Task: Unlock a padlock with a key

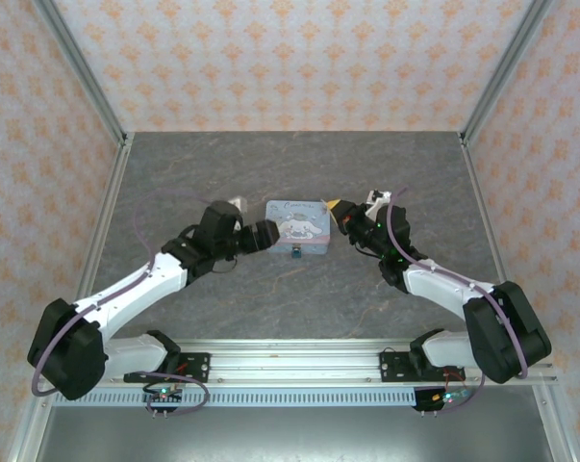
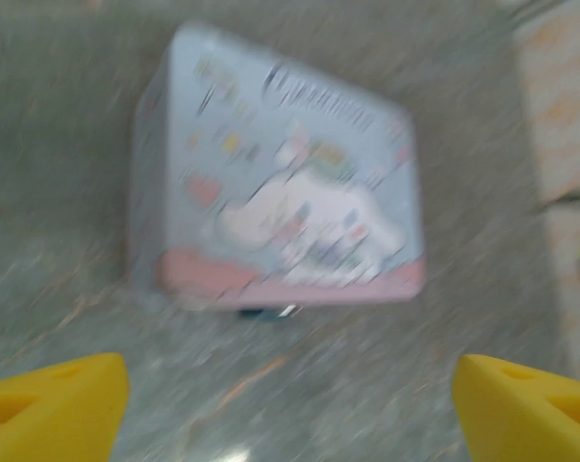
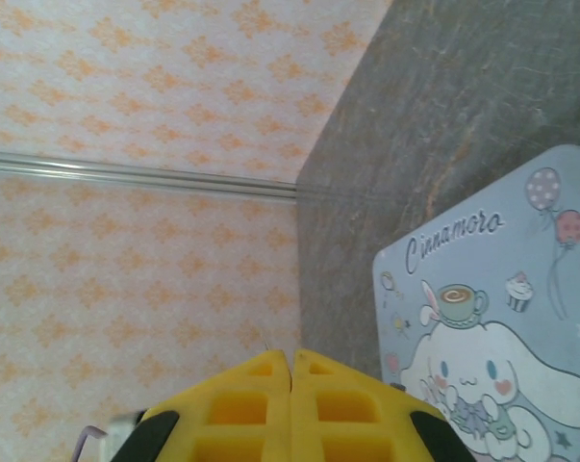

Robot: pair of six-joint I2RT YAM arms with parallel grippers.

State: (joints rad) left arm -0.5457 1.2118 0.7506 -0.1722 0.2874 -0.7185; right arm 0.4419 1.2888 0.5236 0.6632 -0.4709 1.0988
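The padlock hangs as a small teal speck at the near edge of the tin, touching its front wall, so it has to be reached from my side. In my left wrist view, which is blurred, it is a dark spot under the tin's pink rim. My left pincer is moving fast just beside the tin's left end with its yellow tips spread wide and nothing between them, still well above the worktop. My right pincer hovers near the right end, closed tight. I cannot tell whether it pinches the key. The grey worktop carries it all.
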